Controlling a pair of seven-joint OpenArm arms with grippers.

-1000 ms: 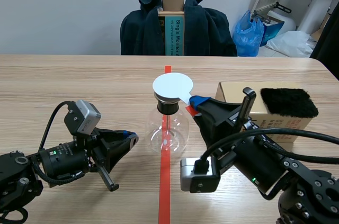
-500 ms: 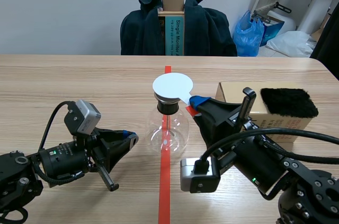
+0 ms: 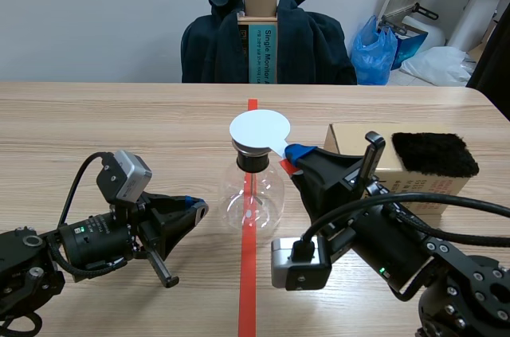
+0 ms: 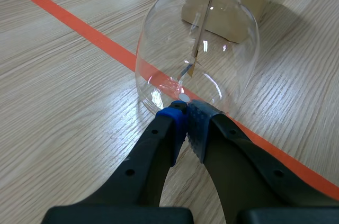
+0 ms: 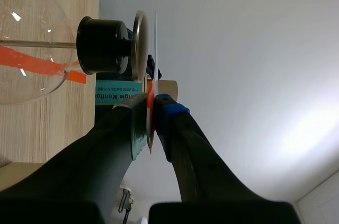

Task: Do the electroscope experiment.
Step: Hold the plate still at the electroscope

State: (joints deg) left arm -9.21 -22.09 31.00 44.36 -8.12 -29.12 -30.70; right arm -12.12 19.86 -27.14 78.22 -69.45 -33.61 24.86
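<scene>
The electroscope is a round glass flask (image 3: pixel 253 192) with a black stopper (image 3: pixel 253 160), standing on the red tape line. A white round plate (image 3: pixel 259 130) lies over its top, held by its tab in my right gripper (image 3: pixel 292 152), which is shut on it. In the right wrist view the thin plate (image 5: pixel 155 49) sits just beyond the metal disc (image 5: pixel 140 44) above the stopper (image 5: pixel 103 45), and my right gripper (image 5: pixel 153 108) pinches its edge. My left gripper (image 4: pixel 185 114) is shut on nothing, its tips in the air just left of the flask (image 4: pixel 198 49). A rod with foil leaves (image 4: pixel 192 68) hangs inside.
A cardboard box (image 3: pixel 398 174) with a black furry pad (image 3: pixel 434 154) on top stands right of the flask, behind my right arm. Beyond the table's far edge are a chair with a dark jacket (image 3: pixel 267 38) and a blue bag (image 3: pixel 374 54).
</scene>
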